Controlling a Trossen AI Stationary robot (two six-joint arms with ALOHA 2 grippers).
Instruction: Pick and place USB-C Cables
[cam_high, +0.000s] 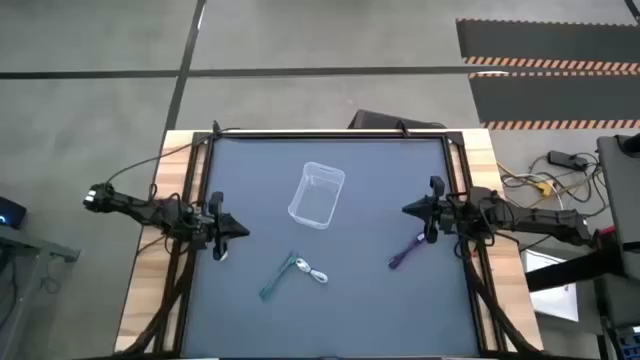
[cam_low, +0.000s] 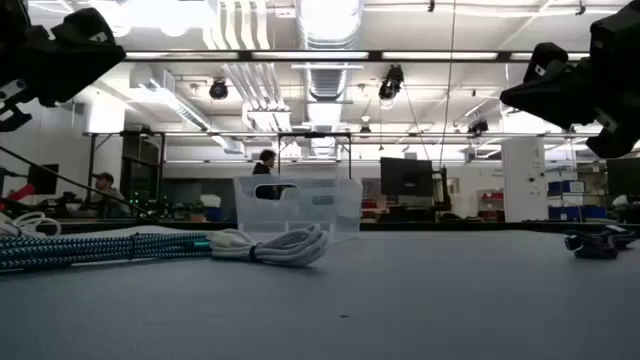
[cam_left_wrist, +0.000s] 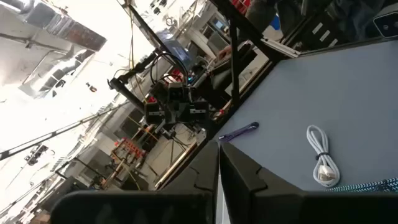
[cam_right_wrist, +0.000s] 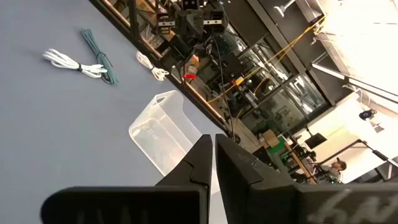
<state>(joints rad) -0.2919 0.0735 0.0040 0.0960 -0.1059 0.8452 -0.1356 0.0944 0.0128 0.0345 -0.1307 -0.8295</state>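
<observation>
1. Left gripper (cam_high: 240, 229) poised at the surface's (cam_high: 380, 300) 9 o'clock edge, fingers pressed together, empty; a small white cable (cam_high: 222, 252) lying just beside it at its 6 o'clock.
2. Teal-green cable (cam_high: 277, 279) stretched out at 4 o'clock of the left gripper, long axis running from 7 to 1 o'clock; seen in the low view as a braided length (cam_low: 100, 248) in the near foreground.
3. Second white cable (cam_high: 312, 272) coiled at the teal one's upper end, the two touching or nearly so; looped bundle (cam_low: 270, 246) clear in the low view.
4. Clear bin (cam_high: 317, 195) standing near centre, toward 12 o'clock of that pair, well apart from them; empty by every view, nothing showing through its walls (cam_right_wrist: 163, 134).
5. Purple cable (cam_high: 405, 252) lying just at 7 o'clock of the right gripper (cam_high: 408, 210), long axis from 7 to 1 o'clock, pointing roughly at the gripper itself.
6. Right gripper held at the 3 o'clock edge, fingers closed, carrying nothing.
7. Judged nearest pairing: right arm for the purple cable, left arm for the small white cable beside it; no cable binned yet.
</observation>
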